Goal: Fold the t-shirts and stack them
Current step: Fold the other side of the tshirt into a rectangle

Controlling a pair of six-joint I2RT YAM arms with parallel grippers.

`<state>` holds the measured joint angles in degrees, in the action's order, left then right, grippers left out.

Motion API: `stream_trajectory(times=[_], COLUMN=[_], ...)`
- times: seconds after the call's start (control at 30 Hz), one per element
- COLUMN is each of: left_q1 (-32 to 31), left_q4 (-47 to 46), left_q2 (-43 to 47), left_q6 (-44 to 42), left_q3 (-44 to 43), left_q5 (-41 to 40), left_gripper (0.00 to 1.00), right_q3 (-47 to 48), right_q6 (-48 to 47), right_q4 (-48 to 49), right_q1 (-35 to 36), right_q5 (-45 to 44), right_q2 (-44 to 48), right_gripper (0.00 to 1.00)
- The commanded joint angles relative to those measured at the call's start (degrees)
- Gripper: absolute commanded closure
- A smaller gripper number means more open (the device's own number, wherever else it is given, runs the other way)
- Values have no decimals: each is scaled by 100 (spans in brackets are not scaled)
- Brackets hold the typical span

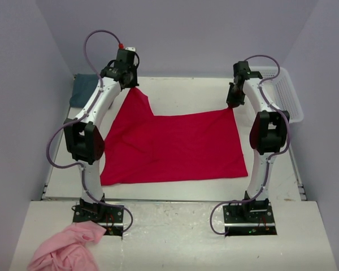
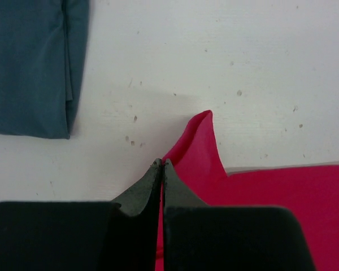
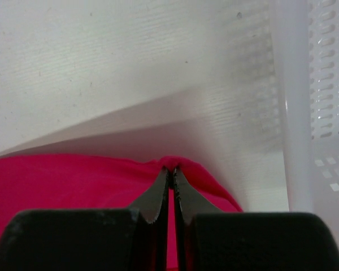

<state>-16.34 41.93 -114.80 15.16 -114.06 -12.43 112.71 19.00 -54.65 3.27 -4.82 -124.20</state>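
— As things stood on the counter (image 1: 186, 90), where was the red shirt (image 1: 175, 147)?
— Left of the basket (image 1: 287, 96), spread mostly flat, with its two far corners lifted.
— What held them?
— The right end effector (image 3: 170, 169) was pinched tight on the corner nearest the basket. The left end effector (image 2: 161, 164) was clamped on the corner farther from the basket, with fabric peaking up beyond its tips.
— And the teal shirt (image 1: 82, 89)?
— It looked folded and lay flat at the far edge, across the counter from the basket, beyond the red shirt and not touching it.
— Anything else?
— A crumpled pink cloth (image 1: 68, 248) lay on the near ledge, diagonally opposite the basket.
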Motion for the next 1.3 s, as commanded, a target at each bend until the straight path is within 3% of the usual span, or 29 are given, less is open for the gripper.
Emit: stream_trajectory(times=[0.0, 0.43, 0.67, 1.27], left_q1=[175, 561, 579, 386], left_q4=[148, 237, 26, -502], left_q2=[-304, -1132, -948, 1424], left_q6=[-267, -470, -435, 259], left_q3=[-634, -1856, -1822, 1174], left_q5=[74, 310, 864, 487], left_gripper=[100, 100, 100, 100], right_q3=[541, 1394, 1307, -582], right_q6=[-116, -344, -231, 323], right_q4=[-98, -397, -388, 183], right_q1=[-89, -142, -151, -142], right_q5=[51, 253, 210, 87], right_q2=[-104, -517, -465, 774], right_gripper=[100, 100, 100, 100])
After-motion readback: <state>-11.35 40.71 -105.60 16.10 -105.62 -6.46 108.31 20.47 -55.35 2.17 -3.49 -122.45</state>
